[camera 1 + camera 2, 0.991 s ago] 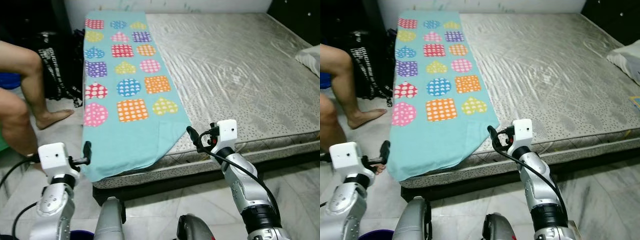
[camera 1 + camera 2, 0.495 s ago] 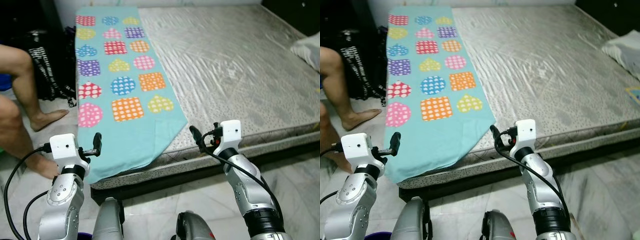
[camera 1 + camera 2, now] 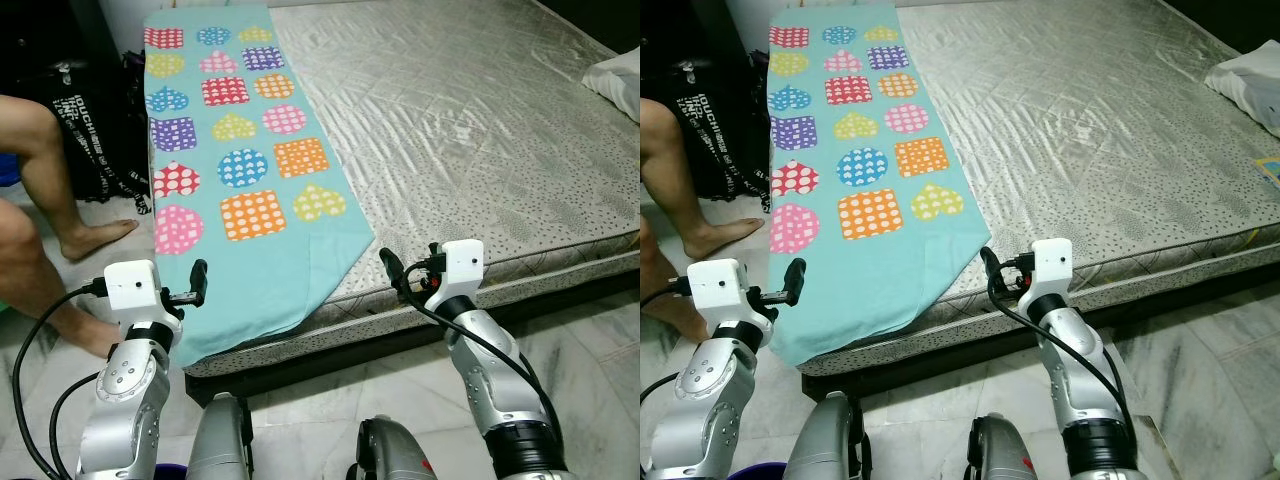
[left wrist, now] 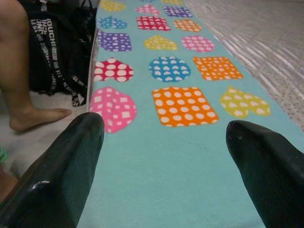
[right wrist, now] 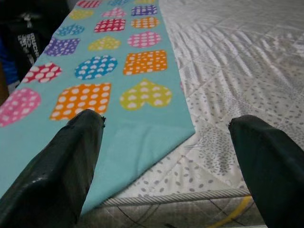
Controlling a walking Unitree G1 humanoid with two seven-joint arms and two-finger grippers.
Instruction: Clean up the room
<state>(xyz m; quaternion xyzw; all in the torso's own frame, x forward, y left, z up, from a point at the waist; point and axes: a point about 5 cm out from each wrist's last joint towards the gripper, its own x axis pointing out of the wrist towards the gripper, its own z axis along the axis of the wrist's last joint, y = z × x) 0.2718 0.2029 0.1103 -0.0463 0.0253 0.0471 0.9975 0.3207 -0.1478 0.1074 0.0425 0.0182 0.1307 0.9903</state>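
A turquoise blanket with coloured dotted hearts, squares and circles lies along the left side of the bare grey mattress. Its near end hangs over the bed's front edge. My left gripper is open, level with that hanging edge at its left corner, apart from the cloth. In the left wrist view the left gripper holds nothing between its black fingers. My right gripper is open just before the bed's front edge, beside the blanket's right corner. The right wrist view shows the right gripper with nothing in it.
A person's bare legs stand on the floor to the left, close to my left arm. A black bag leans beside the bed behind them. A white pillow lies at the mattress's far right. Marble floor runs along the bed's front.
The view has shifted, bringing the bed closer. My left gripper has come nearer to the blanket's hanging edge. The right gripper has hardly moved.
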